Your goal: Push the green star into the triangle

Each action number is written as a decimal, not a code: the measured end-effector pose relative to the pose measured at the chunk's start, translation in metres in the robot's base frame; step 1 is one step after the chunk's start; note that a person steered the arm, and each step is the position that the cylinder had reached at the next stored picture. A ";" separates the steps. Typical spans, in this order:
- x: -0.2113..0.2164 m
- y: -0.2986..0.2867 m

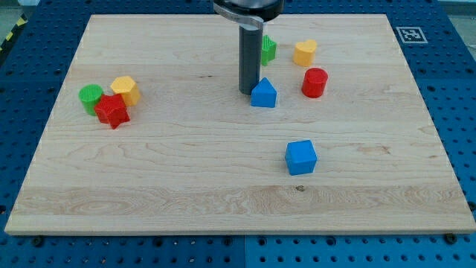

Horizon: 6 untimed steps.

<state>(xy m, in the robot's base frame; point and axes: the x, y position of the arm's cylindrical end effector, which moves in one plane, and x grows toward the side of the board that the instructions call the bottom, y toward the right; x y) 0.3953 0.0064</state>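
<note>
A green star [268,49] sits near the view's top centre, partly hidden behind my rod. A blue triangle block [263,94] lies just below it. My tip [248,91] rests on the board right at the triangle's left side, below and slightly left of the green star. Whether the tip touches the triangle I cannot tell.
A yellow block [304,53] and a red cylinder [314,83] lie right of the star. A blue cube [300,157] sits lower right. At the view's left a green cylinder [91,96], a yellow block [126,90] and a red star [112,110] cluster together.
</note>
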 end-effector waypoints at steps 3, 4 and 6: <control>-0.143 0.019; -0.134 0.033; -0.082 0.033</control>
